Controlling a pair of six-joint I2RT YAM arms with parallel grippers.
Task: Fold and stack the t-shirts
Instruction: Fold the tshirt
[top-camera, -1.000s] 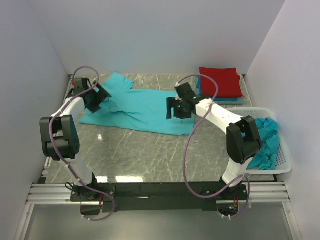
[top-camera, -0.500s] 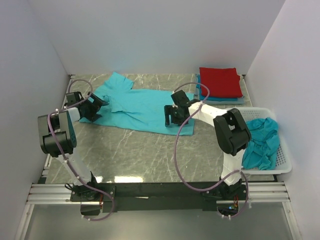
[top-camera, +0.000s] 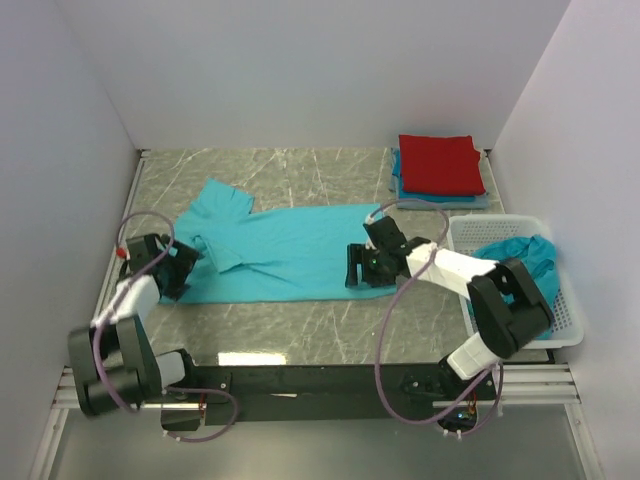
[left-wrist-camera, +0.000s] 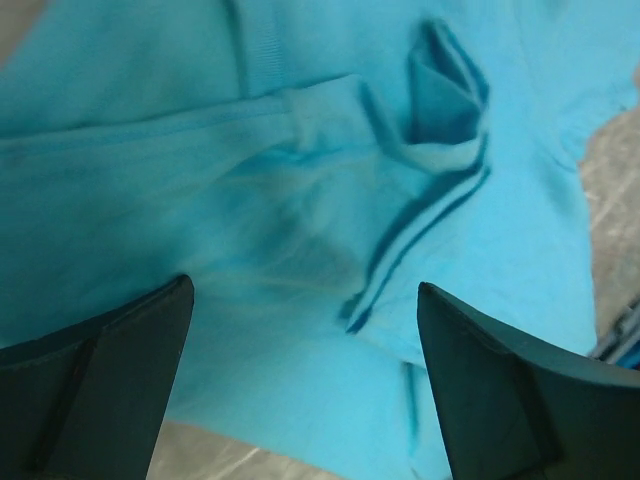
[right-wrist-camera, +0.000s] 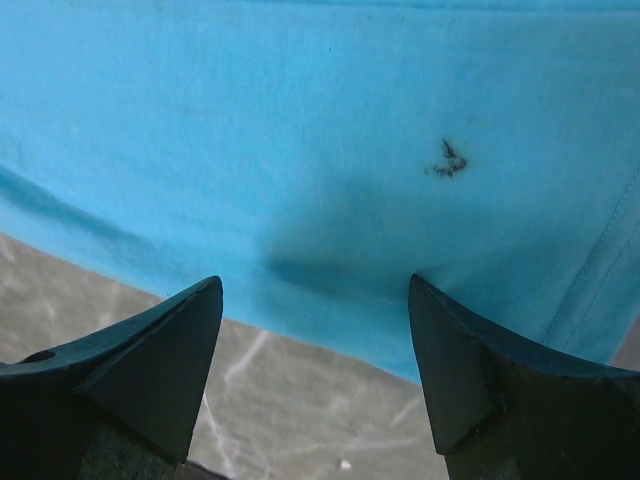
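A turquoise t-shirt (top-camera: 285, 250) lies spread flat across the middle of the table, collar to the left. My left gripper (top-camera: 176, 268) is open at its left end, over the collar and shoulder area; the left wrist view shows the shirt (left-wrist-camera: 300, 200) between the wide-apart fingers (left-wrist-camera: 110, 390). My right gripper (top-camera: 357, 268) is open at the shirt's right hem, and the right wrist view shows the hem edge (right-wrist-camera: 330, 150) over the marble between the fingers (right-wrist-camera: 140, 370). A folded red shirt (top-camera: 440, 163) sits on folded blue and teal ones at the back right.
A white lattice basket (top-camera: 470, 232) stands at the right edge with crumpled turquoise shirts (top-camera: 525, 275) in it. White walls close in the left, back and right sides. The grey marble table (top-camera: 290, 330) shows in front of the shirt.
Both arms have drawn back toward the near edge and the turquoise shirt has slid with them, now lying flatter and closer. Both grippers now stand open.
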